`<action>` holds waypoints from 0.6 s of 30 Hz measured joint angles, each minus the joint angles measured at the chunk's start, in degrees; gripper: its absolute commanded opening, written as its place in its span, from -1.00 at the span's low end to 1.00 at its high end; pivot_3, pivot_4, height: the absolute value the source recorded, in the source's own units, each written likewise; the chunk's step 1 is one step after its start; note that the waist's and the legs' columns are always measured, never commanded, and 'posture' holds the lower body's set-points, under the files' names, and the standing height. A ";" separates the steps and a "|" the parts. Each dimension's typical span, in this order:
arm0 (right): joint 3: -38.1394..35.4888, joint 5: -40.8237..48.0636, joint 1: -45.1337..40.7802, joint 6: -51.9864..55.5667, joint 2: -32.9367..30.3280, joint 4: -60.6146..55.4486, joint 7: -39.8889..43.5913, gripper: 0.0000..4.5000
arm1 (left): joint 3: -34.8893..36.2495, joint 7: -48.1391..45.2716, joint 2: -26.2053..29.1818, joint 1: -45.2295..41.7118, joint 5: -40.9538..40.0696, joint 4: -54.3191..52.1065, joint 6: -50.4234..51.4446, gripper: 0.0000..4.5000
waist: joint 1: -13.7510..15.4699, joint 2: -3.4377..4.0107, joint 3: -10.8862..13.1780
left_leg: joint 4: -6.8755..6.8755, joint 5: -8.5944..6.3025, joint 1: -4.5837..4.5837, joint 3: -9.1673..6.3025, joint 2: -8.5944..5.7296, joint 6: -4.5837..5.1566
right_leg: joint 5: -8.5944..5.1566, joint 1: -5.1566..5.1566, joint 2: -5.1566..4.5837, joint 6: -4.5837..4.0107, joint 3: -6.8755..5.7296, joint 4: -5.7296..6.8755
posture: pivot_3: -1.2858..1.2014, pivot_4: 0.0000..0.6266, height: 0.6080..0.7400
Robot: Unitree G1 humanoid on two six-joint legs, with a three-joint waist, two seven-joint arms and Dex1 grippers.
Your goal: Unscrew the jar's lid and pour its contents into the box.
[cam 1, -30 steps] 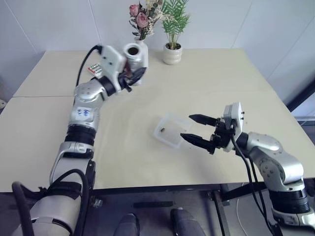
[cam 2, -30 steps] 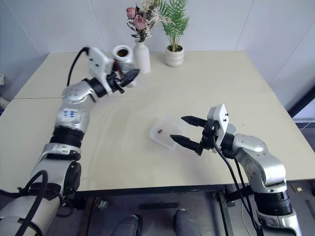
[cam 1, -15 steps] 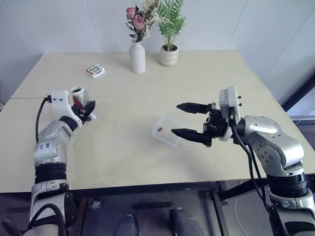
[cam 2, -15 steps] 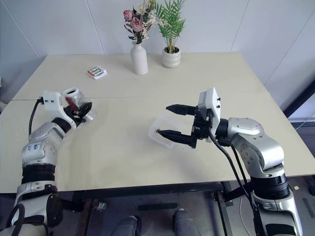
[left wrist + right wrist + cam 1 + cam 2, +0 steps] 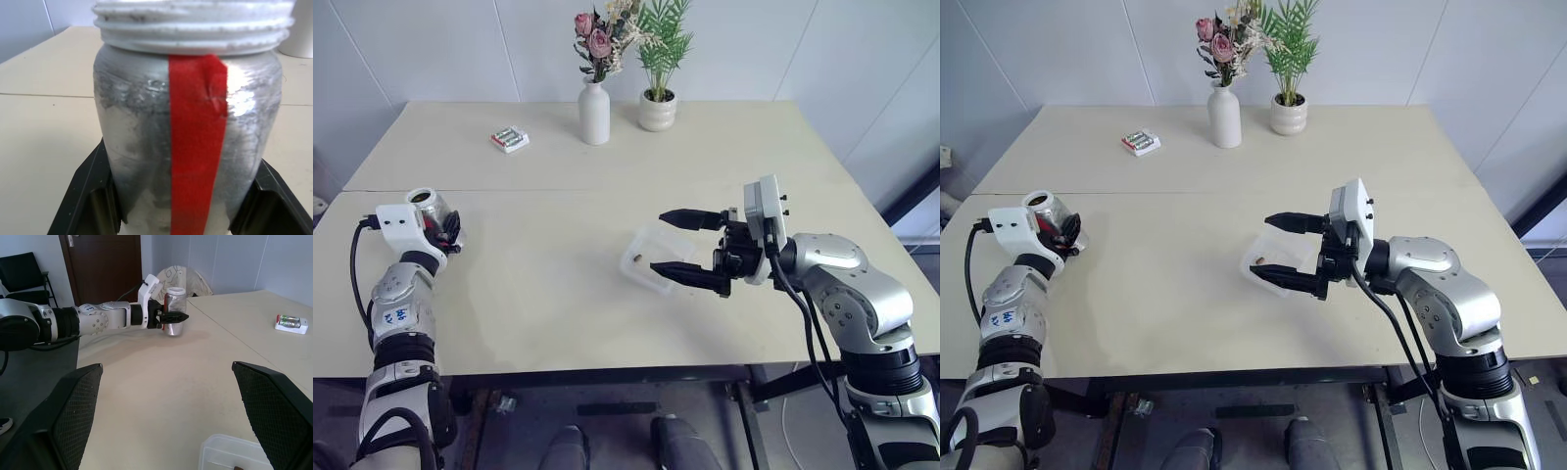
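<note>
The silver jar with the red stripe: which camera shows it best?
The left wrist view: the silvery metal jar sits close up, red stripe and threaded open rim plain, clamped in the left claw. The head views and right wrist view show it small, far off at the table's left edge.

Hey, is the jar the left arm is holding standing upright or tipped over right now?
Upright. The jar stands with its open threaded mouth facing up, lid off, clamped in the left gripper at the table's left edge.

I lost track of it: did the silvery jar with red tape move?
Yes. The silvery jar came away from the white vase, down to the table's near left edge.
</note>
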 measured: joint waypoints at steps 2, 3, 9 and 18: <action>-0.01 0.00 0.04 -0.01 -0.01 0.00 0.21 0.99 | 0.05 -0.95 -0.22 -0.07 -0.51 1.07 -0.46 -0.05 | -0.09 0.00 0.00 | -0.01 0.00 0.01 0.00 0.00 0.00 | 0.00 0.00 0.00 0.00 0.00 0.00 | 0.03 -0.52 1.00; -0.01 0.00 0.06 -0.01 -0.03 0.00 0.30 0.99 | 0.30 -1.42 -0.40 -0.22 -1.21 1.72 -0.76 -0.05 | -0.12 0.00 0.00 | -0.02 0.00 0.01 0.00 0.01 0.00 | 0.00 -0.01 0.00 0.00 0.00 0.01 | 0.03 -0.52 1.00; -0.04 0.05 0.38 0.00 -0.13 0.00 0.41 1.00 | 0.58 -2.85 -0.73 -0.24 -2.25 1.89 -0.92 0.26 | -0.07 0.00 0.00 | -0.02 0.00 0.01 0.00 0.01 0.00 | 0.00 0.00 0.00 -0.01 -0.01 0.00 | 0.03 -0.52 1.00; -0.09 0.69 0.82 0.01 -0.39 -0.01 0.78 1.00 | 0.56 -2.03 -0.61 0.90 -2.26 -0.34 0.81 0.99 | -0.15 -0.01 0.00 | -0.05 0.00 0.01 0.00 0.01 -0.01 | 0.00 0.00 0.00 -0.01 -0.01 -0.02 | 0.03 -0.52 1.00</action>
